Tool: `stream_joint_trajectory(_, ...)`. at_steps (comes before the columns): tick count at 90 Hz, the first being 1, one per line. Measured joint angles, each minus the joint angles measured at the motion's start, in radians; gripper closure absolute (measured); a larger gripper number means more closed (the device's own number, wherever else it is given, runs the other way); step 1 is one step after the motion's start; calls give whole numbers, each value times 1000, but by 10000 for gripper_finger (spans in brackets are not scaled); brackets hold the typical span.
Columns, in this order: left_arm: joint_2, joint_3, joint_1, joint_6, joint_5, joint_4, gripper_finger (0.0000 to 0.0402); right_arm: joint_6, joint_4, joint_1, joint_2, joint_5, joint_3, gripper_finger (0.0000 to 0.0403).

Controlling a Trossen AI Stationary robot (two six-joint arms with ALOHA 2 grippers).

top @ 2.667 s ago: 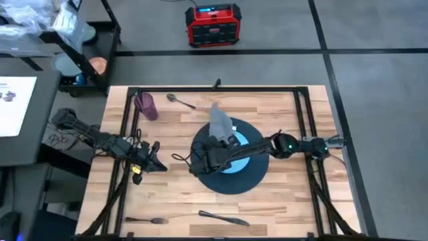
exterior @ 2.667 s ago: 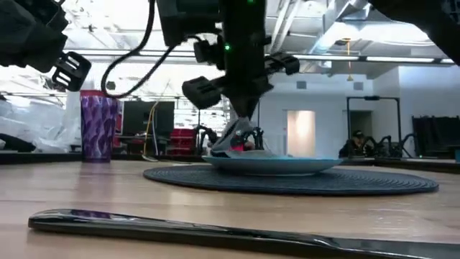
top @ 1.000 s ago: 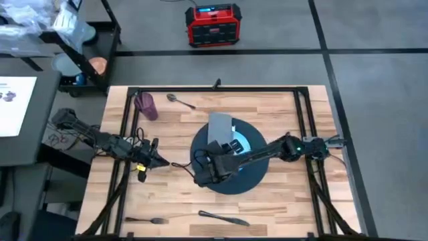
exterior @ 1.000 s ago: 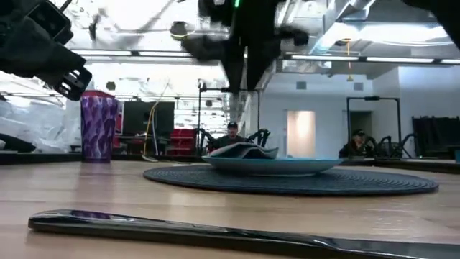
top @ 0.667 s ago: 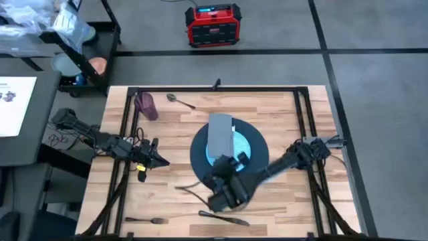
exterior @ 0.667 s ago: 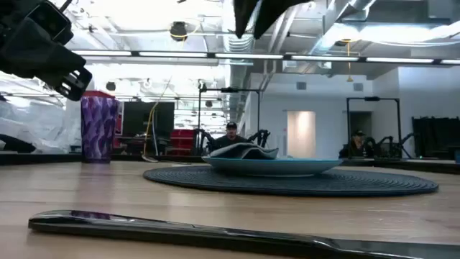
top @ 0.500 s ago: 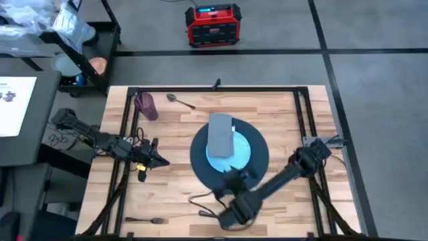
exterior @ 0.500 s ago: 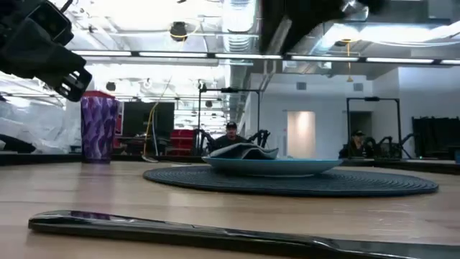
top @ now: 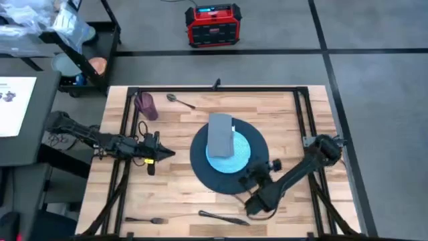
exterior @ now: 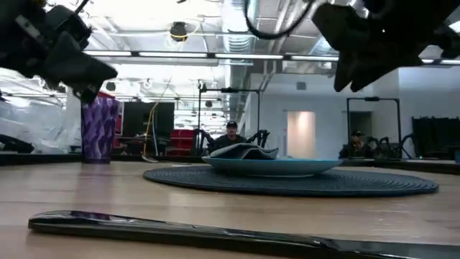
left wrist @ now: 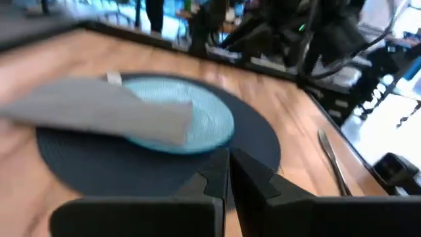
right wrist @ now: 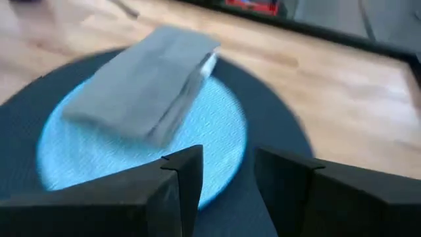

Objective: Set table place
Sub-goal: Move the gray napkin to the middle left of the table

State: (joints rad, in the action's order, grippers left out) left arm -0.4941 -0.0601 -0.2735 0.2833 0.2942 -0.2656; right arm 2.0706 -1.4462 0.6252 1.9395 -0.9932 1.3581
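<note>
Place (top: 199, 163) lies at the centre of the table (top: 281, 114); light blue plate (top: 239, 154) centred on it, folded grey napkin (top: 221, 132) lying across the plate, toward the far edge. Purple cup (top: 146, 106) and spoon (top: 180, 101) near the far left corner; fork (top: 144, 219) and knife (top: 224, 217) along the near edge. Judged: plate and napkin done, cutlery and cup left to bring in. Right gripper (top: 266, 165), fingers spread and empty, hangs over the mat's near right rim. Left gripper (top: 164, 153), fingers pressed together, waits toward the left edge.
</note>
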Motion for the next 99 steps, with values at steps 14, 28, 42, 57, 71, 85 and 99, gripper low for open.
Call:
stream_joint_trajectory(14,-51,0,88,-10,-21,-13,401,-37,222,-40,-152,-96,-234,285)
stream_joint_trajectory(28,-124,0,169,-50,-116,-123,401,-301,413,-95,-276,-123,-348,285)
stream_joint_trajectory(42,-242,-22,270,-94,-121,-218,401,-574,566,-175,-384,-70,-453,285)
stream_joint_trajectory(57,-417,-110,368,-140,-239,-236,402,-742,873,-241,-488,18,-630,285)
stream_joint_trajectory(71,-609,-198,398,-172,-343,-309,402,-945,1185,-278,-566,114,-741,285)
stream_joint_trajectory(85,-792,-266,399,-161,-369,-376,401,-1053,1313,-356,-623,275,-807,285)
stream_joint_trajectory(99,-929,-293,399,-131,-437,-493,401,-1156,1452,-456,-652,422,-859,285)
